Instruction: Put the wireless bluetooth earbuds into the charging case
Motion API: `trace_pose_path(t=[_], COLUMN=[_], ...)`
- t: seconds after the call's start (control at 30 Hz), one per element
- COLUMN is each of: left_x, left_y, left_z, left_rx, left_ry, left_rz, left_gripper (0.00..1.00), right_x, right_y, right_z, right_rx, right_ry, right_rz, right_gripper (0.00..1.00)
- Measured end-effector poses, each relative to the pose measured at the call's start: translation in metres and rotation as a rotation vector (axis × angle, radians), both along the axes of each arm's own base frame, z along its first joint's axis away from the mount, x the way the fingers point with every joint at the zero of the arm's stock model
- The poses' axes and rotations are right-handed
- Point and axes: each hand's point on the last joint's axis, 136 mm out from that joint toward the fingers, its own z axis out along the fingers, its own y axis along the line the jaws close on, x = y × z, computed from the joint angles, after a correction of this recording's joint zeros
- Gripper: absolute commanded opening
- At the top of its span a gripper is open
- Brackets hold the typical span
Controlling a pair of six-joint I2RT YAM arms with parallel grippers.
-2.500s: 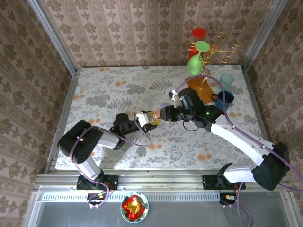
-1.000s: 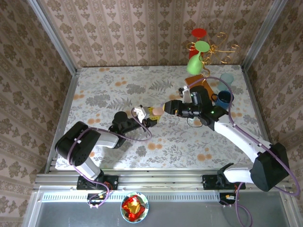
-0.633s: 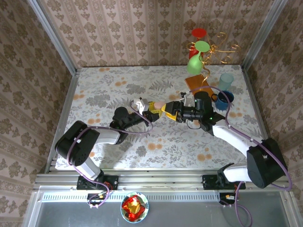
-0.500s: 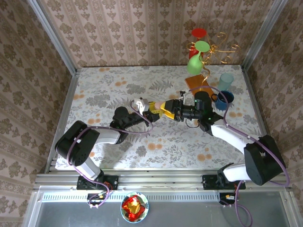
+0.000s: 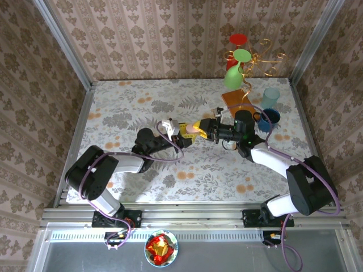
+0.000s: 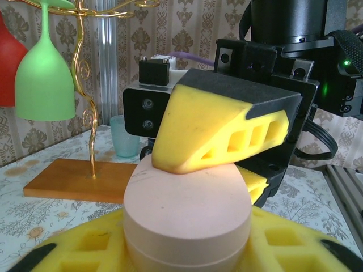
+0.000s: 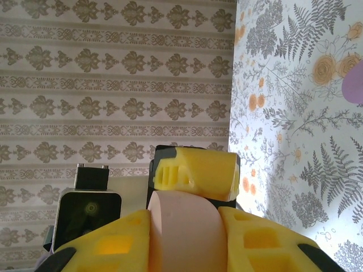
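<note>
Pink charging case point(image 6: 187, 198) is hanging above the table point(image 5: 130, 107), changing hands: my right gripper point(image 7: 184, 226), open a second ago, is now clenching it, while my left gripper point(image 5: 181, 129) is easing off, though I cannot tell if it is still gripping

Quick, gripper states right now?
Left gripper: fingers flank the round pale pink plastic case; grip cannot be told.
Right gripper: closed on that case.
</note>
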Motion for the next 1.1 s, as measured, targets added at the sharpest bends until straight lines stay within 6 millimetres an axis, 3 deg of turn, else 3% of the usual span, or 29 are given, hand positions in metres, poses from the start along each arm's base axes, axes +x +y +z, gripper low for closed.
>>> trace_pose_path(t=[0.1, 0.27, 0.43, 0.73, 1.0, 1.1], left_x=[-0.002, -0.006, -0.009, -0.029, -0.04, -0.04], left_y=[0.002, 0.012, 0.017, 0.011, 0.009, 0.01], left_z=[-0.002, -0.017, -0.04, -0.087, -0.113, -0.116], left_rx=[0.012, 0.056, 0.134, 0.296, 0.369, 0.379], left_ry=[-0.024, -0.06, -0.055, 0.005, 0.048, 0.054], left_rz=[0.003, 0.031, 0.052, -0.002, -0.039, -0.031], left_gripper=[0.86, 1.0, 1.0, 1.0, 1.0, 1.0], right_x=[0.001, 0.007, 0.013, 0.001, -0.005, -0.007], right_y=[-0.004, -0.029, -0.046, -0.057, -0.067, -0.069], right_z=[-0.003, -0.016, -0.05, -0.148, -0.191, -0.202], right_rx=[-0.015, -0.095, -0.193, -0.362, -0.48, -0.504], right_ry=[-0.001, -0.002, 0.049, 0.247, 0.298, 0.311], right_rz=[-0.015, -0.107, -0.159, -0.148, -0.144, -0.136], right_gripper=[0.2, 0.2, 0.2, 0.21, 0.27, 0.34])
